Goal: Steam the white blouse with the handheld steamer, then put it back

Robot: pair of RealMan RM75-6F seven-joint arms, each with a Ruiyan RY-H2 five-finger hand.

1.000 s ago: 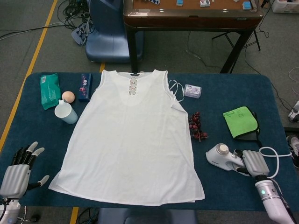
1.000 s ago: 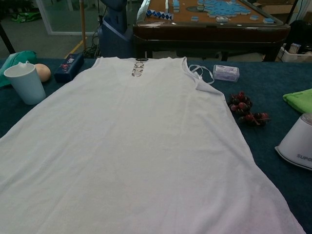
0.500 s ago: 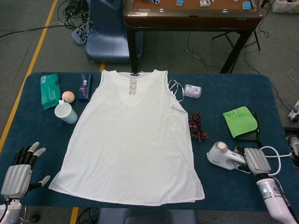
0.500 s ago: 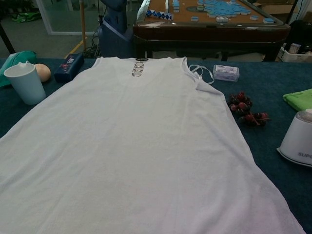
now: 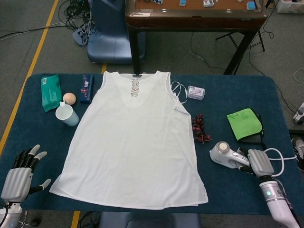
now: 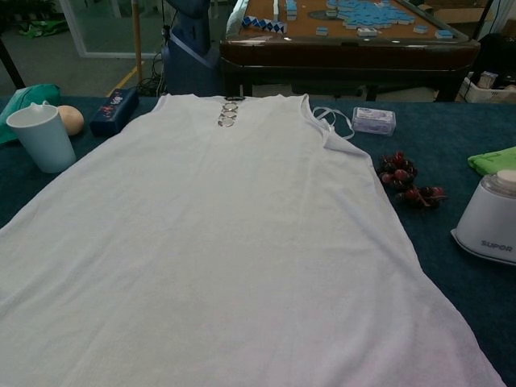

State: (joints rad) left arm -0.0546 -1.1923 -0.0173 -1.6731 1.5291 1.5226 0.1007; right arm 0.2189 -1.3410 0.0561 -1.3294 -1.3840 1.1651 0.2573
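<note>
At near right, the right robot hand [image 5: 260, 163] grips the rigid white plastic handheld steamer [image 5: 227, 156] by its handle; left robot hand [image 5: 19, 176] lies spread.

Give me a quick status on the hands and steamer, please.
Right hand holds steamer. Left hand open, apart from blouse. Grapes lie between steamer and blouse.

Both views are evenly and fairly brightly lit from overhead, with soft diffuse light that leaves only faint shadows, such as the thin dark edge under the handheld steamer [image 5: 227, 155] just ahead of the right robot hand [image 5: 260, 162]. The white blouse [image 5: 134, 142] reads bright but keeps its folds in the head view, while in the chest view its near part looks soft and slightly washed out. No strong glare shows on the dark blue surface [image 5: 223, 97], and the head view stays sharp to its edges.
</note>
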